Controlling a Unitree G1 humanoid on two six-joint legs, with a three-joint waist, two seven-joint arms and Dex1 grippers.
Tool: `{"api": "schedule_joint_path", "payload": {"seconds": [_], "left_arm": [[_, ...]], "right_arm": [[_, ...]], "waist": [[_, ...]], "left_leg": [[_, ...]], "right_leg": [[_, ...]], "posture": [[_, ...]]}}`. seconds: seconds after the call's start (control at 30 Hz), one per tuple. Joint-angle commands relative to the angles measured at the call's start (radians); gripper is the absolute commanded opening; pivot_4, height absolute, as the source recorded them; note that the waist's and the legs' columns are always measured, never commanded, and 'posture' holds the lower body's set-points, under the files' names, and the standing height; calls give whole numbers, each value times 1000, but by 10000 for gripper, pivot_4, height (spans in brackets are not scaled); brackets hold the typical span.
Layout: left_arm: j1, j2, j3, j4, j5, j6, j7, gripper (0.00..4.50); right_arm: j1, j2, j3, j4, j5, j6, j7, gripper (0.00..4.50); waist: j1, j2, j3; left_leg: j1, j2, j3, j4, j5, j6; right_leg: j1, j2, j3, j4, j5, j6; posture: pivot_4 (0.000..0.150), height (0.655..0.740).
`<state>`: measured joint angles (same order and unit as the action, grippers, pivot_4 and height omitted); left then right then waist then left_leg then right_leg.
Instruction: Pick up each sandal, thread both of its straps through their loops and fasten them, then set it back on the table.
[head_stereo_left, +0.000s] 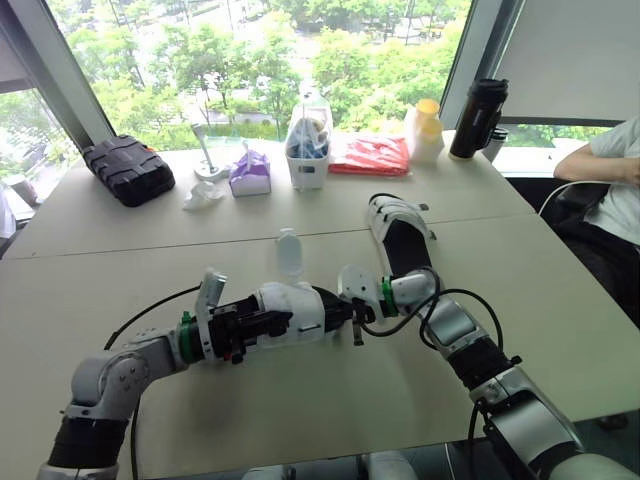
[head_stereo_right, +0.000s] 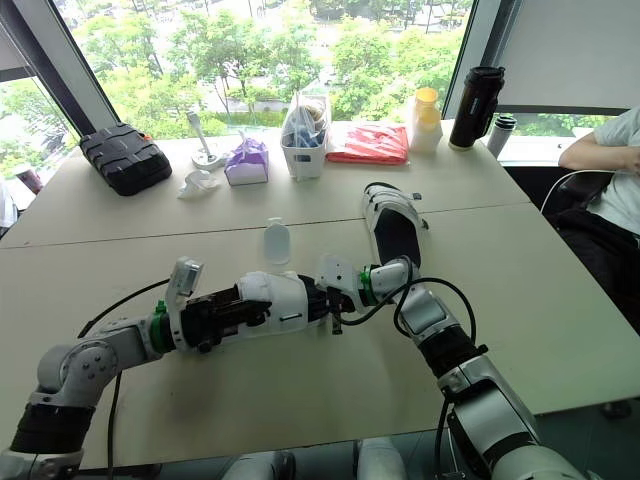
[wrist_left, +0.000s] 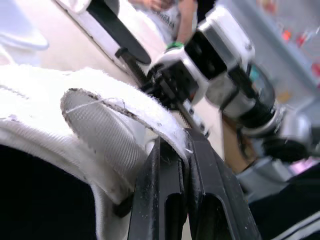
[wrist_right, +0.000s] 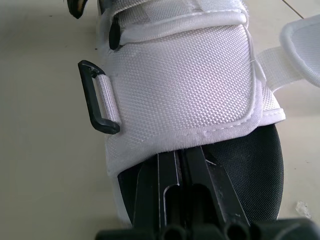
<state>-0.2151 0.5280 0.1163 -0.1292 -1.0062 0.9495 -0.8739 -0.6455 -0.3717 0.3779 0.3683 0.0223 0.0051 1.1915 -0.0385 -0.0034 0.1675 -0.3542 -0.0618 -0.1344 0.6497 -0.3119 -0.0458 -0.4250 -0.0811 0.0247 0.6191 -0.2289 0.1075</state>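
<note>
Looking down from the head, the white woven-fabric sandal with a black sole (head_stereo_left: 300, 305) is at the near middle of the pale beige desk (head_stereo_left: 560, 300), spanned between the left tool (head_stereo_left: 262, 325) and right tool (head_stereo_left: 345, 308); a second white sandal (head_stereo_left: 400, 235) lies just behind. From the left wrist, that tool's fingers (wrist_left: 157, 200) are pressed together on the frayed edge of a white strap (wrist_left: 100, 115). From the right wrist, the other tool has its closed fingers tucked under the hem of the upper (wrist_right: 180, 75), with a black plastic loop (wrist_right: 97, 102) just beside. The sandal is likely light and floppy; steady it by the stiffer sole and take the straps at their tips
</note>
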Motion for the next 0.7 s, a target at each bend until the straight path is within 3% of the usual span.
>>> {"api": "schedule_joint_path", "payload": {"seconds": [0.03,0.27,0.47,0.7], "left_arm": [[-47,-28,93,39,-111,76,72,9764],[-106,-99,172,86,-159,76,203,44082],[-154,-158,233,156,-157,44,339,44082],[-159,-171,245,181,-102,-18,382,44082]], "right_arm": [[33,-12,39,27,-40,14,9,0],[35,-12,39,26,-41,16,7,0],[37,-11,40,25,-41,17,4,0],[38,-12,39,23,-41,18,3,0]], "waist": [[0,0,0],[3,0,0],[5,-1,-1],[5,-1,-1]], "left_leg": [[0,0,0,0,0,0],[0,0,0,0,3,-5],[0,0,0,0,4,-7],[0,0,0,0,5,-9]], "right_leg": [[0,0,0,0,0,0],[0,0,0,0,0,-1],[0,0,0,0,1,-1],[0,0,0,0,1,-1]], "posture": [[1500,7400],[1500,7400],[1500,7400],[1500,7400]]}}
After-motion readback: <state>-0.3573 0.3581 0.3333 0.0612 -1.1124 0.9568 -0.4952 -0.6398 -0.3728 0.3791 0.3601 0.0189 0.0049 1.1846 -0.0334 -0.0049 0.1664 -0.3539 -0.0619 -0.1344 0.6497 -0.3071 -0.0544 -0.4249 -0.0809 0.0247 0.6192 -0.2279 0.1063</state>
